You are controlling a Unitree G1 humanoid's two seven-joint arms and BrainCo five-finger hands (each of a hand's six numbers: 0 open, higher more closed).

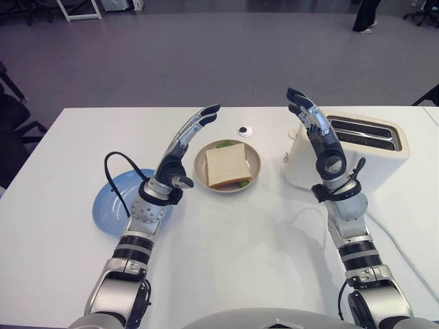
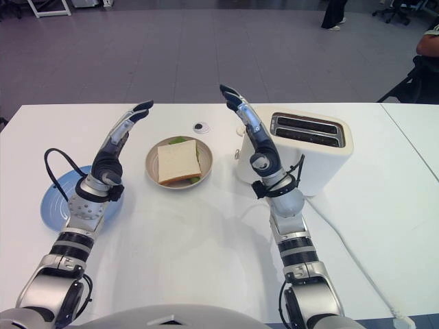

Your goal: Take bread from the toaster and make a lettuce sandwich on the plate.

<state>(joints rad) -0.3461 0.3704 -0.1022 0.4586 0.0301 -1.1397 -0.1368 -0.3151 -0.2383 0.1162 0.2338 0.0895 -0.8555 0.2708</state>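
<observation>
**Found both hands open, bread (image 1: 228,165) lying on the plate (image 1: 256,162)**

Saw the left hand (image 1: 182,152) raised above the white table (image 1: 240,253), fingers straight and close together, slanting forward and toward the right, gripping nothing. Noted its fingertips (image 1: 209,112) hanging near the far left edge of the plate, apart from it. Saw the right hand (image 1: 321,140) raised likewise, fingers stretched out and tilted toward the left, holding nothing. Found it standing before the left end of the toaster (image 1: 374,157); could not tell whether touching the casing or just clear of it.

Found the plate, round and beige, on the table between the two hands, nearer the left one. Found one square slice of bread lying flat on it, slightly turned, covering most of the middle. Made out lettuce (image 1: 224,144) as green bits peeking from under the slice at its far edge and again at its near right edge.

Spotted a blue plate (image 1: 110,205) farther left, partly hidden under the left wrist and forearm. Placed the toaster, white with two long slots on top, to the right of the beige plate and apart from it. Traced a white cord (image 2: 357,264) from the toaster's near side across the table toward the near right corner. Noticed a small round black-and-white thing (image 1: 245,130) on the tabletop just beyond the plate.
</observation>
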